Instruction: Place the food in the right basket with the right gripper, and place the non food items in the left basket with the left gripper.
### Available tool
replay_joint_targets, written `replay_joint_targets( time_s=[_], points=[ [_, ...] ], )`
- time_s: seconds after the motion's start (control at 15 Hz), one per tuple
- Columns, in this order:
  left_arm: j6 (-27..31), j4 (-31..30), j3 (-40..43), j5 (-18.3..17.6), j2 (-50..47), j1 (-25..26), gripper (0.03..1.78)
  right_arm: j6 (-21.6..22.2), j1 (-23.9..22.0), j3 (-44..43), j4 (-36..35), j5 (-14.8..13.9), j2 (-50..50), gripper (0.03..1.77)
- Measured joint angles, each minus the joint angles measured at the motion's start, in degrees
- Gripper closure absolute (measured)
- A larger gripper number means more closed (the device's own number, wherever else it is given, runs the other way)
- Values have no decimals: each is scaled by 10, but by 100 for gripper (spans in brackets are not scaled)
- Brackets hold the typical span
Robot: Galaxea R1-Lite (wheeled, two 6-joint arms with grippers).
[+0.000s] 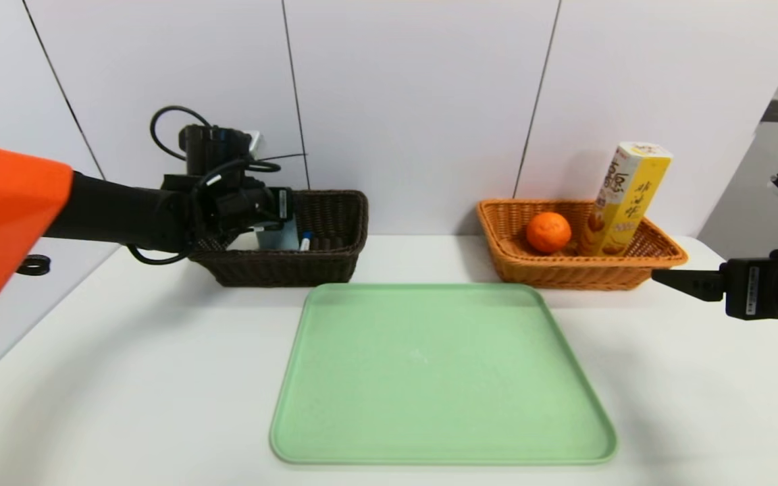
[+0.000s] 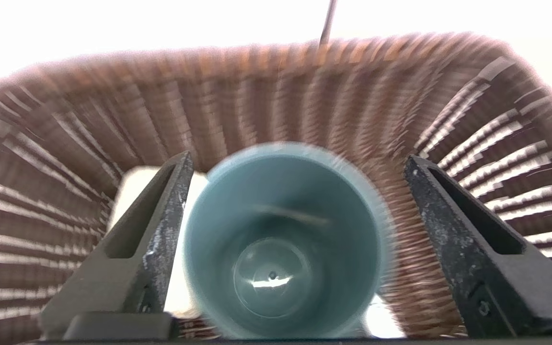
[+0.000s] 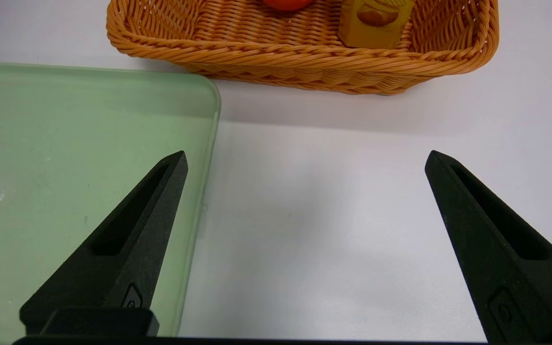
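Tray (image 1: 443, 378): green, lying on the white table, bare; nothing remains on it to be sorted.

Right basket (image 1: 585, 270): orange wicker, beyond the tray. Food placement appears complete for what is visible. A tall yellow box (image 1: 622, 202) leans upright inside, with an orange fruit (image 1: 548, 232) beside it.

Left basket (image 1: 288, 266): dark wicker, across from the other. It contains a blue-grey cup (image 2: 281, 239), a pale item (image 2: 134, 191) partly hidden beside the cup, and a blue-capped pen (image 1: 306, 241). No food is seen among them; parts of the interior are hidden by the arm.

Left gripper (image 2: 297, 163): over the left basket, fingers spread on either side of the cup with space at both sides; cup judged released.

Right gripper (image 3: 307, 155): idle in front of the right basket, to the right of the tray, fingers wide apart, nothing held.

Finding: sorting judged finished as far as visible. Outstanding: withdrawal of the left arm, raised clear so as not to catch the cup.
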Motion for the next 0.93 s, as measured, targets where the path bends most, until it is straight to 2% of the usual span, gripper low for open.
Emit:
replay_joint_targets(
  time_s=[0.27,0.53,0.8,0.93],
  points=[
    [19,36,-1,0,-111,-2,19,27,-2,-6,5,-2,0,9],
    [24,153,63,7,-274,-3,16,33,-28,5,1,-2,-10,9],
    [6,188,167,75,-428,9,14,35,-40,45,1,-1,-70,9],
    [2,191,223,89,-505,29,14,35,-42,95,1,2,-129,9]
  ],
)
